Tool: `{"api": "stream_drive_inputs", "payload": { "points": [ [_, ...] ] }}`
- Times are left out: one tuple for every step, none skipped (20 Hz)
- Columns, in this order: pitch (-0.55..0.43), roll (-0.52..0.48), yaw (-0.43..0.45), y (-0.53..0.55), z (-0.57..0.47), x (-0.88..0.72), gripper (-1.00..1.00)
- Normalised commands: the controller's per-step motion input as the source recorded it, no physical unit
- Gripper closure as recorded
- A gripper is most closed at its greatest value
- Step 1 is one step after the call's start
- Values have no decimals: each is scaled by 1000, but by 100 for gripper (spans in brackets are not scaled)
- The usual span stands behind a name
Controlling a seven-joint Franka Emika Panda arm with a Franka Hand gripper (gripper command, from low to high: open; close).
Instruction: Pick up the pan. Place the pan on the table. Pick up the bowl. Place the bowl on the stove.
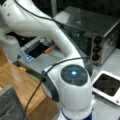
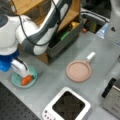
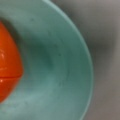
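Bowl (image 2: 18,80) is sitting on the table (image 2: 55,75) at a front view's left, gripper (image 2: 26,79) reaching into it, orange object (image 3: 8,62) inside the rim; can't tell if it's clenched. Pan (image 2: 78,71) is lying on the table, stove (image 2: 67,106) bare.

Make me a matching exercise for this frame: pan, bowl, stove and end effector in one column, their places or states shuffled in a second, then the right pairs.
Things:
1. pan
2. bowl
3. stove
4. end effector

Places or states:
A. nothing on its black centre
B. down at the teal dish, orange object inside it
C. on the grey table, white handle toward a front view's top right
D. at a front view's left, under the arm

Pairs: 1-C, 2-D, 3-A, 4-B
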Motion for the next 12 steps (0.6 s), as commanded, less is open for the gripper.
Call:
{"api": "stream_drive_inputs", "payload": {
  "points": [
    [-124,130,82,-209,-238,-371,-100],
    [-148,139,99,-213,-227,-366,-100],
    [-172,147,113,-213,-217,-364,-100],
    [-185,139,118,-202,-201,-365,-100],
    [-188,129,114,-184,-180,-368,-100],
    [-182,121,100,-158,-162,-370,-100],
    [-181,108,88,-125,-156,-372,-100],
    [-184,91,75,-86,-156,-368,-100],
    [-191,86,64,-51,-151,-356,-100],
    [-203,78,63,3,-145,-320,-100],
    [-211,73,60,28,-151,-303,-100],
    [-216,71,60,40,-157,-295,-100]
  ]
}}
